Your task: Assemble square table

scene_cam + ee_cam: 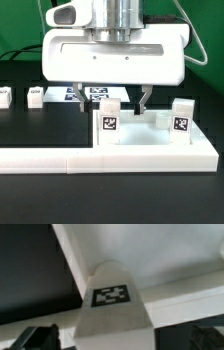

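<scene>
- The tool (116,106) hangs over the counter (40,125) with its two fingers spread wide and an upright leg between the pads.
- The tabletop (150,145) lies flat on the counter on the exterior view's right, tucked against the long white rail (50,160) that runs along its near edge.
- Two tagged legs stand upright on the tabletop. One leg (108,121) is at the corner towards the exterior view's left, and the second leg (181,122) is at the corner towards the right.
- What matters here is that the first leg sits directly under the tool, inside the gap between the fingers, closer to the finger on the exterior view's left.
- In the wrist view that leg (112,297) rises straight towards the camera, tag facing it, so its long axis runs in line with the tool's approach.
- From the exterior view alone I cannot tell whether the fingertips are level with the leg's top or a little behind it.
- I would judge that the fingers are already on either side of it and only need to close.
- Two loose legs (35,95) lie well apart, towards the exterior view's left.
</scene>
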Robot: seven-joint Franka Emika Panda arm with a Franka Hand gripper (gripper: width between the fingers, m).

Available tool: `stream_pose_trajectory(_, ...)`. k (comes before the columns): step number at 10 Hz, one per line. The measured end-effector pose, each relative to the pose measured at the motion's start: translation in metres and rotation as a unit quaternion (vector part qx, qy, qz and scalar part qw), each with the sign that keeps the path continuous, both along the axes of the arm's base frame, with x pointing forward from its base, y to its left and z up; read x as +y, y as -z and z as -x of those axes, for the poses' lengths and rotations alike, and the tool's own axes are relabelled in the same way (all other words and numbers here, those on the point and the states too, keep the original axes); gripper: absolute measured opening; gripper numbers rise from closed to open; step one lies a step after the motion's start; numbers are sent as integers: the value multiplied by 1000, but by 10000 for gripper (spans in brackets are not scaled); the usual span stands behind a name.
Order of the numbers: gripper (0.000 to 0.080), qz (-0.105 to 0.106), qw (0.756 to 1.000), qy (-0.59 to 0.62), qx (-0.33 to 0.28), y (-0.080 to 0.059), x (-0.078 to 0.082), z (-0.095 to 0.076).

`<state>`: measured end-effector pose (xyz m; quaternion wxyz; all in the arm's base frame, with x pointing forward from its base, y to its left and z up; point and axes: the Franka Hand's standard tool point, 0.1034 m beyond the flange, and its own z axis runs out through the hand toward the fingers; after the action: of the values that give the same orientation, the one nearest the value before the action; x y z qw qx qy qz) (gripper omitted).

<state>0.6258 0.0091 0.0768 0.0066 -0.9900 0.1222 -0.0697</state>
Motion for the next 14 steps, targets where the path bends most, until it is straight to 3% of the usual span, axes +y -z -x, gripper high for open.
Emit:
stream_pose_trajectory(2, 640, 1, 1000, -2, 0, 1, 0, 0)
stream_pose_trajectory(3, 464, 1, 1000, -2, 0, 1, -1, 0)
stream_pose_trajectory(4, 464, 1, 1000, -2, 0, 1, -1, 0)
stream_pose_trajectory(5, 285, 0, 1000, 8, 0, 1, -2, 0)
stream_pose_trajectory(8, 289, -4, 999, 39, 0, 1, -3, 0)
stream_pose_trajectory(9, 289, -13, 994, 104, 0, 1, -4, 0)
stream_pose_trajectory(12, 290, -38, 950, 309, 1, 2, -7, 2)
stream_pose_trajectory(14, 290, -52, 905, 423, 10, 3, -6, 4)
